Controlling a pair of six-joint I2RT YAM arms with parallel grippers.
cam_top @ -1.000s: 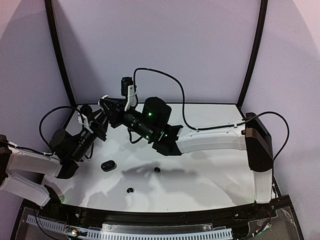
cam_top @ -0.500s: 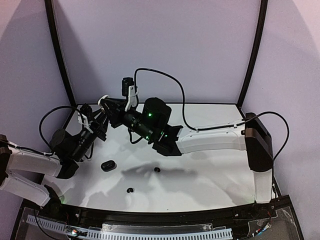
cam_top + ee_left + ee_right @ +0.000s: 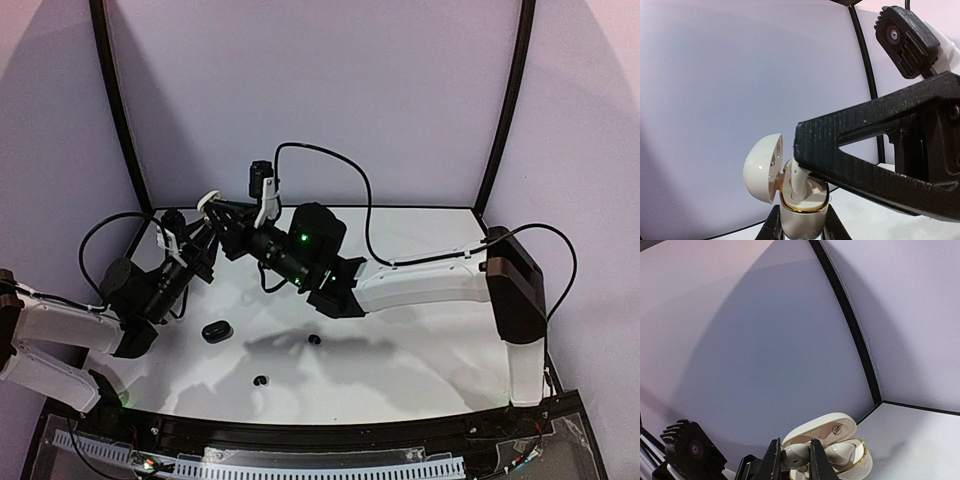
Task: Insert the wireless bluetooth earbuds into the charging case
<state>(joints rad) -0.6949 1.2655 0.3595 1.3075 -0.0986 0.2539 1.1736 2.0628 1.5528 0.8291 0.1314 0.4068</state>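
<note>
My left gripper (image 3: 801, 226) is shut on the body of a white charging case (image 3: 800, 217) with a gold rim, held upright above the table with its lid (image 3: 762, 167) swung open. My right gripper (image 3: 794, 456) is shut on a white earbud (image 3: 795, 454) right over the open case (image 3: 852, 460). The earbud's stem (image 3: 799, 182) reaches down into the left slot. In the top view the left gripper (image 3: 200, 233) and the right gripper (image 3: 215, 213) meet at the back left, where the case is barely visible. Two black earbuds lie on the table, one (image 3: 314, 339) mid-table and one (image 3: 261, 380) nearer the front.
A shut black case (image 3: 216, 330) lies on the white table (image 3: 420, 340), left of the black earbuds. The right arm (image 3: 420, 285) stretches across the table's middle. Purple walls and black frame posts (image 3: 120, 110) close in the back and sides.
The right arm has shifted slightly, its wrist a little to the right and lower. Both grips are unchanged and the things on the table have not moved.
</note>
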